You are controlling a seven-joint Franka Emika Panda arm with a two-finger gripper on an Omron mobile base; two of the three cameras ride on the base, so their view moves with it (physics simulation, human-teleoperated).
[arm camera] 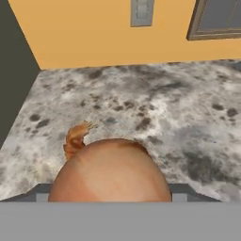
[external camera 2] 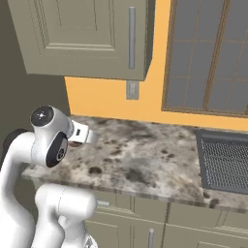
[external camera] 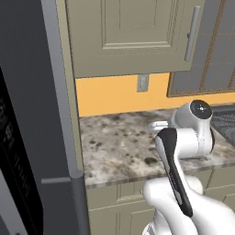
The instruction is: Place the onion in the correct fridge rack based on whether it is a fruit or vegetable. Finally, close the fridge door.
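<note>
One tall dark fridge [external camera: 27,137] stands at the left, beside the speckled counter [external camera: 119,142], so the load has only a short way to travel. Right of it the gripper [arm camera: 110,200] hovers over the stone, apparently clenched on the onion [arm camera: 110,172], which bulks close before the hand camera and probably rides lifted clear for the carry.
</note>
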